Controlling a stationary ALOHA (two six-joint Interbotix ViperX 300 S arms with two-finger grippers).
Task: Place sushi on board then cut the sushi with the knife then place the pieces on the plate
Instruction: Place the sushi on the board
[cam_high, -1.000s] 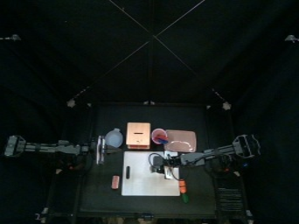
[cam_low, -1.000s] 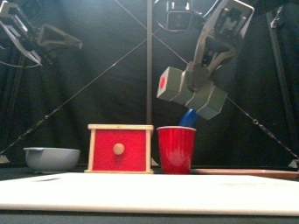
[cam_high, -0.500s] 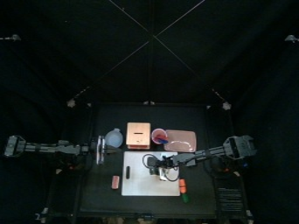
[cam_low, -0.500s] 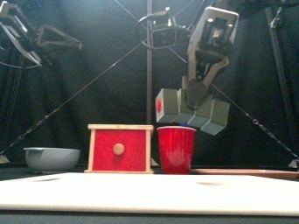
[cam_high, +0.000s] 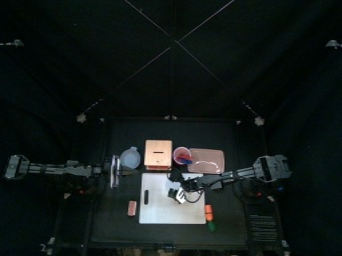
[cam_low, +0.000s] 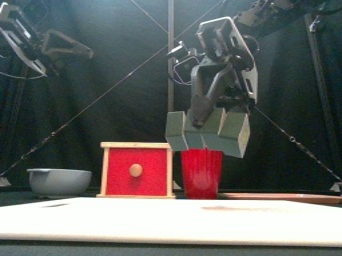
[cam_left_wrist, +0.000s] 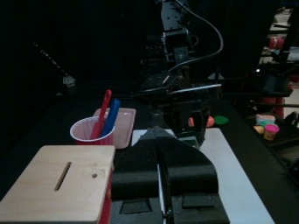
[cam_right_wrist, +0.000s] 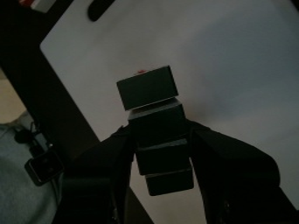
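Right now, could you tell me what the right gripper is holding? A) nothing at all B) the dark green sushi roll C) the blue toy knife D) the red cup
B: the right wrist view shows the right gripper with its jaws closed on the sushi roll above the white board, while the toy knives stand in the red cup.
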